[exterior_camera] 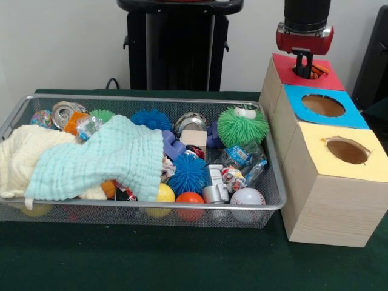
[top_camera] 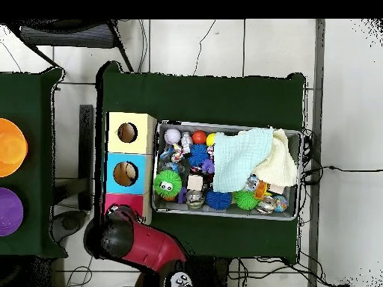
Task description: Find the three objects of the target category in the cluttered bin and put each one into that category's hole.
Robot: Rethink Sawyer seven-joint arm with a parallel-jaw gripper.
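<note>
Red-topped wooden box hole (exterior_camera: 313, 72) has the end effector (exterior_camera: 304, 65) over it, grip state unclear, while the wire-mesh bin (exterior_camera: 182, 206) at nine o'clock stays cluttered.

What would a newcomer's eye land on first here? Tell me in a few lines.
First, the pale teal waffle-weave cloth draped over the left half of the wire mesh bin, hiding part of the clutter. Next, the fuzzy green ball with googly eyes at the bin's right rear. Then the row of wooden boxes topped red, blue and yellow, with the gripper above the red one.
</note>
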